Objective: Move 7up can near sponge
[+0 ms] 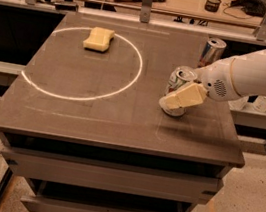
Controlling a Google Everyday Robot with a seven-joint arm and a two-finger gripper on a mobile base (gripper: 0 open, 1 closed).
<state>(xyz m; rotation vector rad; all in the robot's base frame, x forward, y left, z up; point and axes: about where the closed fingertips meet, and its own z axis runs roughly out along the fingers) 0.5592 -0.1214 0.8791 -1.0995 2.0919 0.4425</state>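
The 7up can (179,80), short with a silver top and a white and green label, stands on the right part of the dark table (95,117). My gripper (181,97) is at the can. One cream finger (185,96) lies across the can's front and hides its lower half, and the other is hidden behind it. The gripper is still open around the can, which rests on the table. The pale yellow sponge (99,39) lies at the far left, inside a white circle (126,84) marked on the tabletop, well away from the can.
A taller slim blue-and-silver can (212,51) stands at the back right corner, just behind my arm (250,74). A rail with posts (147,1) runs behind the table. The table's right edge is close to the 7up can.
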